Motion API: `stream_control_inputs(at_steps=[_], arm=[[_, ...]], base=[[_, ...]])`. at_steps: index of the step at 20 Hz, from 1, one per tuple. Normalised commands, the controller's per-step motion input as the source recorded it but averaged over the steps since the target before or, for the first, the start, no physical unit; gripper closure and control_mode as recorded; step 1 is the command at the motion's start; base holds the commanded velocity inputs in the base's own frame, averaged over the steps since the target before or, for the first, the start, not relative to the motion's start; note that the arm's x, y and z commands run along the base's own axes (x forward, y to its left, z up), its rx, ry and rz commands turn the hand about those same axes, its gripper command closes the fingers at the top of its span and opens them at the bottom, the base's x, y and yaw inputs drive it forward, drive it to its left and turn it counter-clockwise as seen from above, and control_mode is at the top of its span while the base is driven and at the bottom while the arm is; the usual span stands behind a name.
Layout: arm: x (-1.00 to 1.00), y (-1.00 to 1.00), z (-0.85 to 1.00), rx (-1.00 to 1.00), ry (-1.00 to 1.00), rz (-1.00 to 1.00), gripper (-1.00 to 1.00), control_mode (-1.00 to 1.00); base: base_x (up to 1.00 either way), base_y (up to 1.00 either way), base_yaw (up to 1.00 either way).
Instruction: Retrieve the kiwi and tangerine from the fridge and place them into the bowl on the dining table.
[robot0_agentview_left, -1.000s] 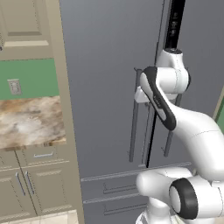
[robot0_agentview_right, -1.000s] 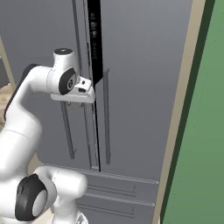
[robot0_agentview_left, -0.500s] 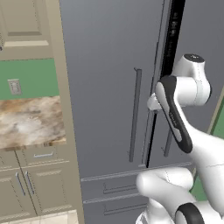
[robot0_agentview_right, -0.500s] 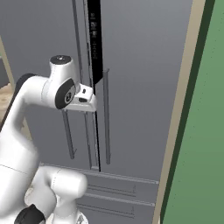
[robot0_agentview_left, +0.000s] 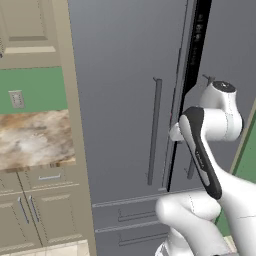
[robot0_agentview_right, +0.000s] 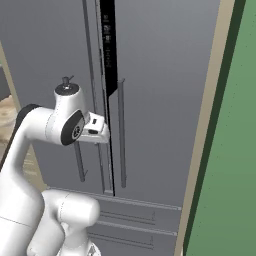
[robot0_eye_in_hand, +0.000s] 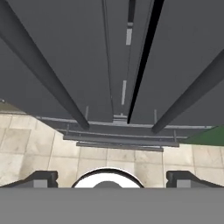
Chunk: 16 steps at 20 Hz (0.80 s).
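Note:
The slate-grey fridge stands right in front of me. A narrow dark gap runs between its two doors, and both are shut. My gripper hangs open and holds nothing, level with the bar handles, just in front of that gap. The left handle and right handle flank it, both untouched. The doors hide the kiwi and tangerine. Bowl and dining table are out of view.
Beige cabinets with a marbled countertop adjoin the fridge on the left. A green wall closes in on the right. Below the doors are the fridge's drawer fronts and pale floor tiles.
The gripper has moved away from the left door's handle. The hand has swung right, from that handle to the gap between the doors.

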Motion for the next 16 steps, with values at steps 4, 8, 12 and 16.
stream_control_inputs(at_steps=[4,8,12,16], arm=[[-0.15,0.0,-0.19,0.0,0.0,0.0,-1.0,-1.0],[-0.39,-0.01,-0.03,0.0,-0.04,0.0,-1.0,-1.0],[-0.51,-0.05,0.0,0.0,-0.04,0.0,-1.0,-1.0],[-0.44,-0.04,-0.02,0.0,0.0,0.0,-1.0,-1.0]], base=[[0.0,0.0,0.0],[0.0,0.0,0.0],[0.0,0.0,0.0],[0.0,0.0,0.0]])
